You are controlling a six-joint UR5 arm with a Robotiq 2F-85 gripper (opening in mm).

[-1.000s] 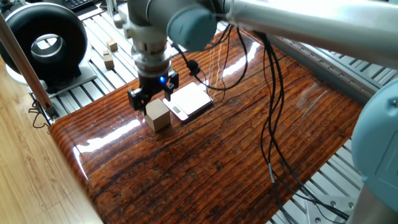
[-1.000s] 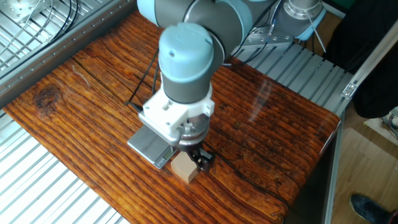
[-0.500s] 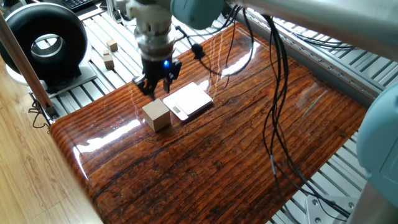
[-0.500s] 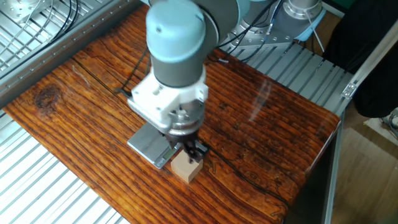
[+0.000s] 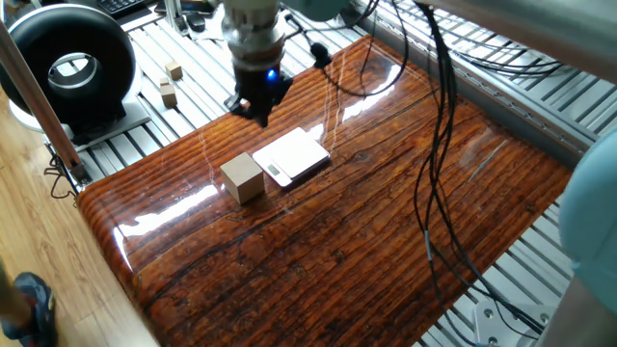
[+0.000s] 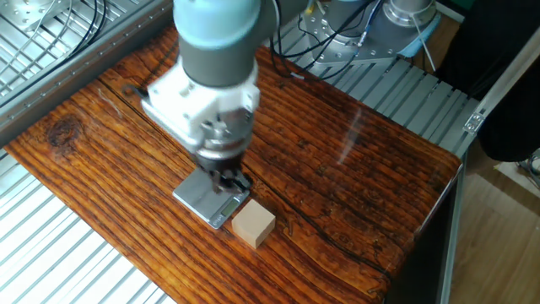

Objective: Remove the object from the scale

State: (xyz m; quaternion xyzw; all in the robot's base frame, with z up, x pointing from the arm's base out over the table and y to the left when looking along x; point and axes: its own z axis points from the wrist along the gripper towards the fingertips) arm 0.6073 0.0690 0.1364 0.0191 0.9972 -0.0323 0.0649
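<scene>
I am looking at the block [image 5: 242, 178] and it is sitting on the desk [image 5: 366, 241], not on the scale [image 5: 291, 156]. It is standing upright just beside the scale, close to the edge where the small dark strip is. In the other fixed view the block [image 6: 253, 226] is right next to the scale [image 6: 207, 199], so close that I cannot tell if they are touching. Both are lying near one long edge of the desk, the one with metal rails running along it.

The claw [image 5: 258, 104] is hanging in the air above the desk, up over the side of the scale nearest the block. It is holding nothing. In the other fixed view the claw [image 6: 228, 177] is over the scale plate. Its fingers are small and dark, and I cannot tell for sure if they are spread or pressed together.

I am thinking the job is as good as done. The top of the scale is bare and the block is off it. The step I am in now looks like pulling away after letting go.

Next I am only needing to bring the arm up and clear, well apart from both things. I am wanting to watch the cables [image 5: 434, 145] hanging from the arm, so they are not dragging across the block or bumping the scale.
</scene>
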